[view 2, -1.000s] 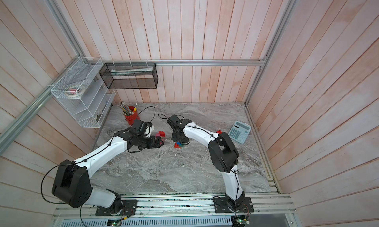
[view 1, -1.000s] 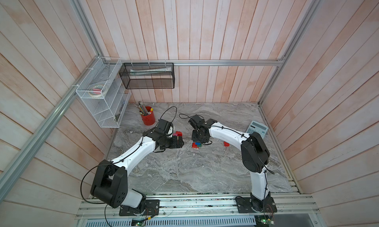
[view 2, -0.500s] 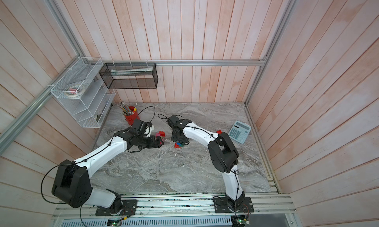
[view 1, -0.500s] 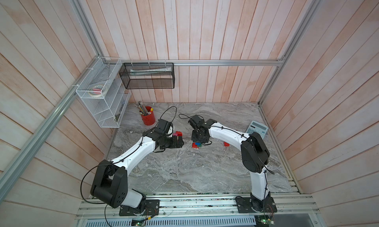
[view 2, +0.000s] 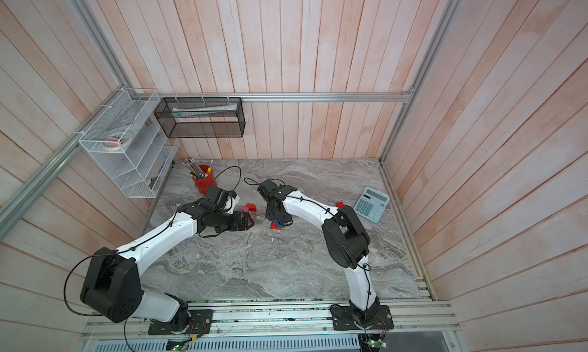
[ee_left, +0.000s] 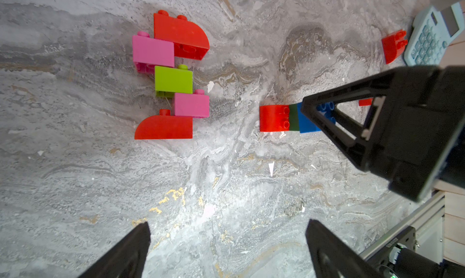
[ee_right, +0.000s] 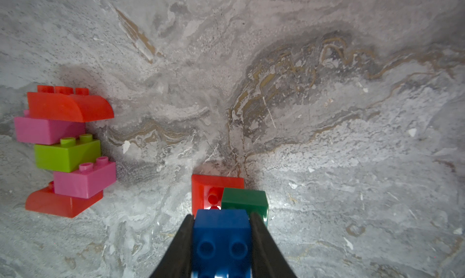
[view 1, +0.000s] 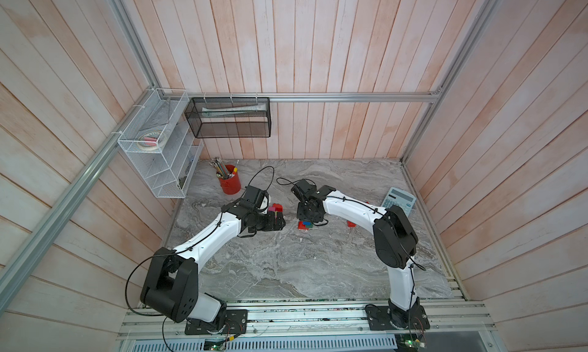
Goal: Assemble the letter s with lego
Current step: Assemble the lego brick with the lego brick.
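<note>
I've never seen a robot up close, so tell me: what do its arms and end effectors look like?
The left arm and right arm have smooth white links between bulky black joint housings, with a thin black cable running along each. The left end effector and right end effector are black, each with two tapering fingers.

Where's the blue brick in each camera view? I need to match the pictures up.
Top view: blue brick near centre, just right of the brick stack.
Top view: blue brick in the same place, right of the stack.
Left wrist: right of centre, partly behind the right gripper.
Right wrist: bottom centre, clamped in that gripper.
Shared landmark: the red, pink and green brick stack, in all four.
</note>
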You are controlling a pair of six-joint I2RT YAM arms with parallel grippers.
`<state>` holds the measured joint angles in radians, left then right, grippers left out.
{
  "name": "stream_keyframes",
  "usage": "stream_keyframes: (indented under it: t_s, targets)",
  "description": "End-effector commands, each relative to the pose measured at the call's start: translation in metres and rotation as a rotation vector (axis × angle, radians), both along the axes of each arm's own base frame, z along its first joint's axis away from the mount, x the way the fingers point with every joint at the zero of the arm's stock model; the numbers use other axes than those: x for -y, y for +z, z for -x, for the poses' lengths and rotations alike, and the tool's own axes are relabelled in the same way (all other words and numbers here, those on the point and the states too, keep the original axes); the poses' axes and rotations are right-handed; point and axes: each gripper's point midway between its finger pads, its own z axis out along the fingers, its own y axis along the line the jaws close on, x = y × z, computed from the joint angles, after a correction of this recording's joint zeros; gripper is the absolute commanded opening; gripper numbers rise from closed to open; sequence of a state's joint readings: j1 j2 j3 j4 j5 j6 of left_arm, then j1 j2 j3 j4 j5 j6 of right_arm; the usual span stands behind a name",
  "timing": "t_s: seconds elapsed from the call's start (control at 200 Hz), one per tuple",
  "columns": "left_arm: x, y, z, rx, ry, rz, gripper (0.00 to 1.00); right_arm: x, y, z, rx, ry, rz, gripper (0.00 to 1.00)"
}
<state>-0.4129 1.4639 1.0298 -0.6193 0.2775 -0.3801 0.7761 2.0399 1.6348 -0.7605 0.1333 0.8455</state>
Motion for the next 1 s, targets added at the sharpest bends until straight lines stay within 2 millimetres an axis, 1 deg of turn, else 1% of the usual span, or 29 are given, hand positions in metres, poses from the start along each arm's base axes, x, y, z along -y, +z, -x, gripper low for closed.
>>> stream_keyframes:
  t_s: [0.0, 0.405, 0.525, 0.6, 0.775, 0.995]
  targets:
    - [0.000, 0.002, 0.000, 0.022, -0.014, 0.008, 1.00, 0.006, -0.012, 0.005, -0.011, -0.005, 0.052, 0.26]
    - [-0.001, -0.002, 0.002, 0.014, -0.011, 0.008, 1.00, 0.000, -0.022, 0.008, -0.020, 0.007, 0.049, 0.26]
    - [-0.001, -0.002, 0.002, 0.014, -0.012, 0.008, 1.00, 0.003, -0.026, 0.010, -0.021, 0.013, 0.072, 0.26]
    - [-0.001, -0.003, 0.002, 0.013, -0.012, 0.007, 1.00, 0.007, -0.025, 0.009, -0.011, 0.010, 0.085, 0.26]
    - [0.000, -0.004, 0.002, 0.011, -0.015, 0.011, 1.00, 0.008, -0.012, 0.003, 0.051, 0.000, 0.105, 0.24]
    - [0.000, -0.004, 0.002, 0.012, -0.017, 0.008, 1.00, 0.005, -0.021, 0.007, 0.042, 0.000, 0.093, 0.24]
